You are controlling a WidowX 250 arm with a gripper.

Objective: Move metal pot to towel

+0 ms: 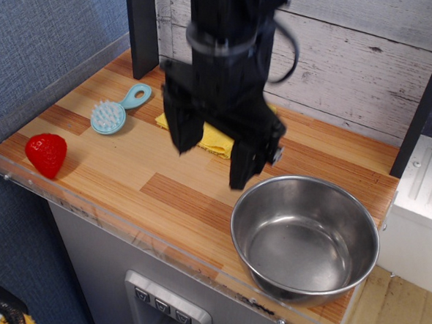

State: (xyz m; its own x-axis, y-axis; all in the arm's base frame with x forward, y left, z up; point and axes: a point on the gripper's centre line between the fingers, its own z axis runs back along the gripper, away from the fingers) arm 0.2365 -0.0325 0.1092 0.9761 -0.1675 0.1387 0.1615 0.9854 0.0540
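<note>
Robot hand closes in on steel pot at a wooden bench

The metal pot (304, 239) sits empty at the near right corner of the bench (127, 175), untouched, while the hand (210, 156) hangs open just to its left, one finger close above the pot's left rim. The towel (216, 137) lies farther back, mostly hidden behind the hand. The approach appears to be the step in hand; the next move likely calls for lowering the fingers astride the rim and pinching it. A blue brush (118, 110) and a red strawberry (46, 154) rest at the left.
</note>
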